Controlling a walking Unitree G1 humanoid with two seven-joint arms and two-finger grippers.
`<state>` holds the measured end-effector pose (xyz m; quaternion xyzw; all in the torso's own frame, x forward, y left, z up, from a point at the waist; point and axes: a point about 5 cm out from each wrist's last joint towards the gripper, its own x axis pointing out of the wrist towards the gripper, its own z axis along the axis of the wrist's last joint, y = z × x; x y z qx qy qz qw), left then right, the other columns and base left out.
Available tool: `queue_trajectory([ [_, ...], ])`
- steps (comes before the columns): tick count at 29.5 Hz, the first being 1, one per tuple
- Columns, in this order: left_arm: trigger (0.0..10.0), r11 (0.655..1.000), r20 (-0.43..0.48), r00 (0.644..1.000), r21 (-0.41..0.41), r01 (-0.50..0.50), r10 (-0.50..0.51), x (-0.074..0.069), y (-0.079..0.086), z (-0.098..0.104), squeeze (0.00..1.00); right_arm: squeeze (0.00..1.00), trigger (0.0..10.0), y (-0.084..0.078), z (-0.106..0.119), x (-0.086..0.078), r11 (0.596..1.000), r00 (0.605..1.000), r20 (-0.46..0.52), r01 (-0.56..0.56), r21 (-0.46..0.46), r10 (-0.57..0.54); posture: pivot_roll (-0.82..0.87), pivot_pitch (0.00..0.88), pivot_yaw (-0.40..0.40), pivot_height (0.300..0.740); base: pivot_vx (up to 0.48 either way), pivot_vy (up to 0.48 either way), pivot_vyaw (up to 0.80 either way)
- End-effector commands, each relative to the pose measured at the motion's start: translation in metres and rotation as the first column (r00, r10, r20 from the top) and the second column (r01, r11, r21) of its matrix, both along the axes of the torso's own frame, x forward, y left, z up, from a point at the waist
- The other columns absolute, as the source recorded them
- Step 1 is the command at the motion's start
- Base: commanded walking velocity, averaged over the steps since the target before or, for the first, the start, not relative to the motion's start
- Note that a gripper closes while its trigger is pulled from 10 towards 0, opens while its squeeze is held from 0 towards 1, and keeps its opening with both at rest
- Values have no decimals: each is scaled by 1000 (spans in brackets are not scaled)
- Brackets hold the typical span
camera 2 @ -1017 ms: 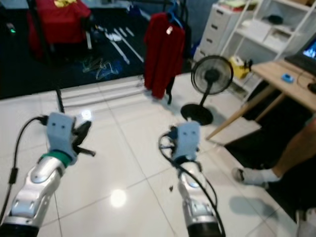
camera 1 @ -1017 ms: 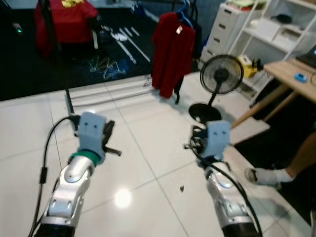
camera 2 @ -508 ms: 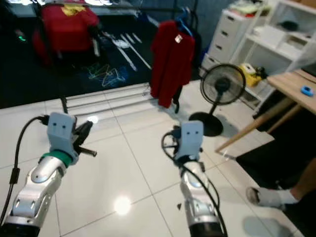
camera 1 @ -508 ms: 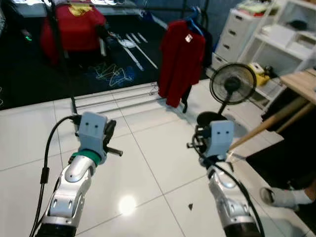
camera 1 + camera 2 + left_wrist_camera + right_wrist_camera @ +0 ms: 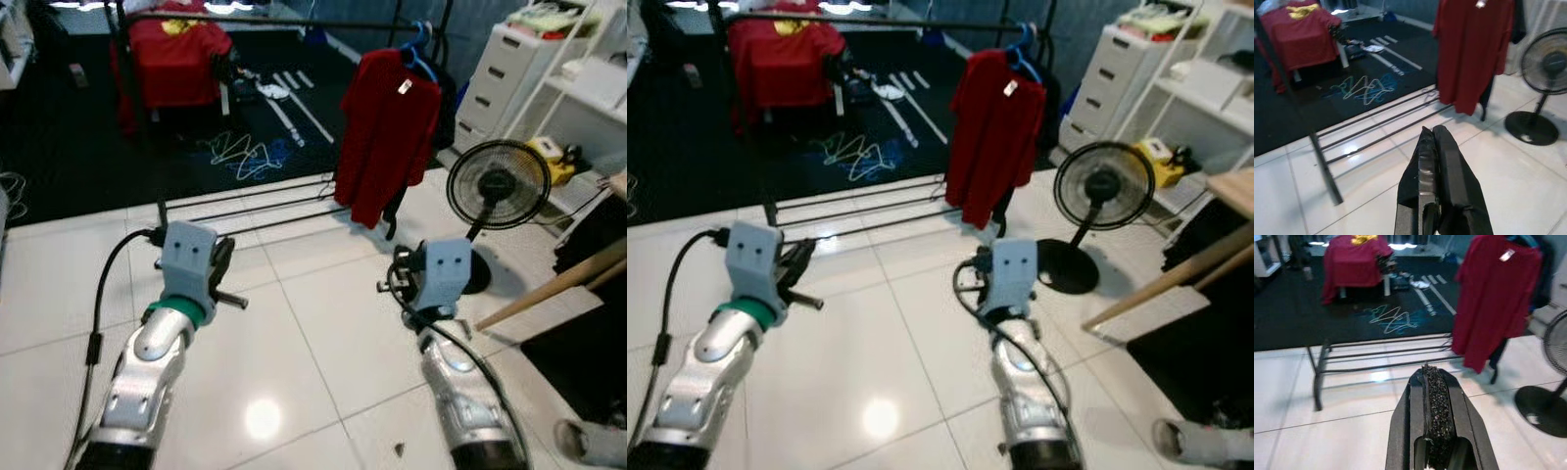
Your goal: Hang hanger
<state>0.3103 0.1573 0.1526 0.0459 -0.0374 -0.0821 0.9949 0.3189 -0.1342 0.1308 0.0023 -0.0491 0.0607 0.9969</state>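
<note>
A heap of loose wire hangers (image 5: 245, 154) lies on the dark carpet behind the clothes rack. The rack's black top bar (image 5: 284, 20) carries a red shirt (image 5: 390, 132) on a blue hanger (image 5: 421, 41). Both arms are raised over the white tiles, short of the rack. My left gripper (image 5: 1430, 131) is shut with nothing in it, and its fingers (image 5: 221, 258) show beside the blue-grey wrist block. My right gripper (image 5: 1426, 368) is also shut and holds nothing. The hangers (image 5: 1364, 87) lie beyond the rack's floor rails in both wrist views.
The rack's low base rails (image 5: 250, 208) cross the floor ahead. A standing fan (image 5: 497, 186) is at the right, with white drawers (image 5: 505, 64) behind it. A wooden table leg (image 5: 558, 286) and a person's foot (image 5: 591, 443) are at the far right. A red cloth (image 5: 174, 47) drapes a stand.
The camera has shifted, so the rack, shirt and fan sit lower and further right in the picture. Both grippers stay shut and hold the same pose.
</note>
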Motion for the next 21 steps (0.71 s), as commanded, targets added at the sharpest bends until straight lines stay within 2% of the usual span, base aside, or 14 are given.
queue_trajectory([
  [1, 10000, 1000, -11, 1000, 0, 6, -6, -1, -2, -3, 0, 0, 10000, -8, -4, -1, 1000, 1000, -15, 21, -12, -21, -6, 0, 9, 740, 371, 0, 0],
  [7, 10000, 1000, -8, 1000, 4, 18, -18, -2, -3, -2, 0, 0, 10000, -7, -4, -1, 1000, 1000, -15, 21, -11, -21, -9, 0, 10, 740, 366, 0, 0],
  [21, 10000, 1000, -7, 1000, 5, 26, -26, -2, -4, -2, 0, 0, 10000, -7, -5, -2, 1000, 1000, -18, 23, -10, -23, -8, 0, 10, 740, 480, 0, 0],
])
